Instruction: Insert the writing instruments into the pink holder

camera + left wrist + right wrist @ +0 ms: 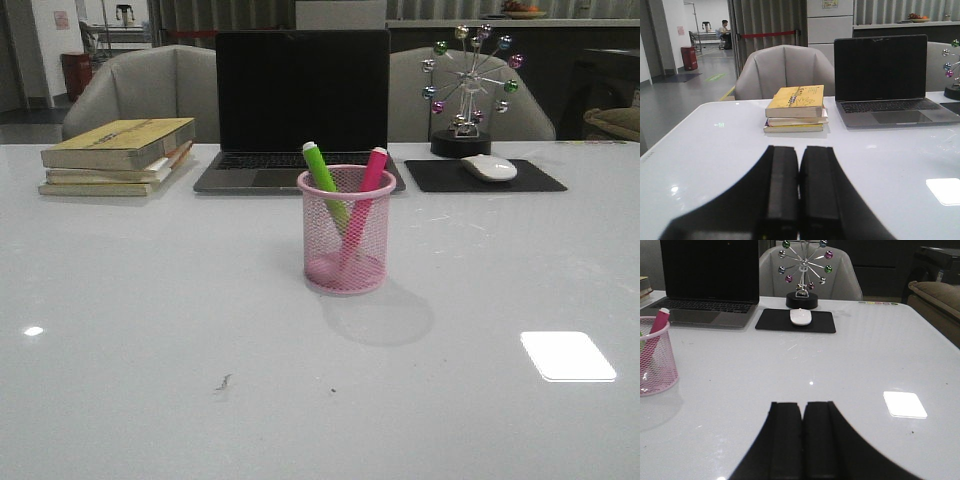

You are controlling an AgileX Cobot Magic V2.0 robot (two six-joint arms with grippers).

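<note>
Front view: pink holder [346,232] stands upright mid-table [150,330], forward of the laptop [300,110]. Green highlighter [322,172] and pink highlighter [372,175] both lean inside it, tips above the rim — insertion judged complete. Left hand [799,192] and right hand [802,437] are each closed on nothing, well clear of the cup. Next move calls only for holding off — no grasp is outstanding.

I see a glossy white desk [150,330] throwing back lamp glare, a pink wire-mesh holder [346,240], smooth plastic markers [322,172], and matt black pads on each claw [798,200].
</note>
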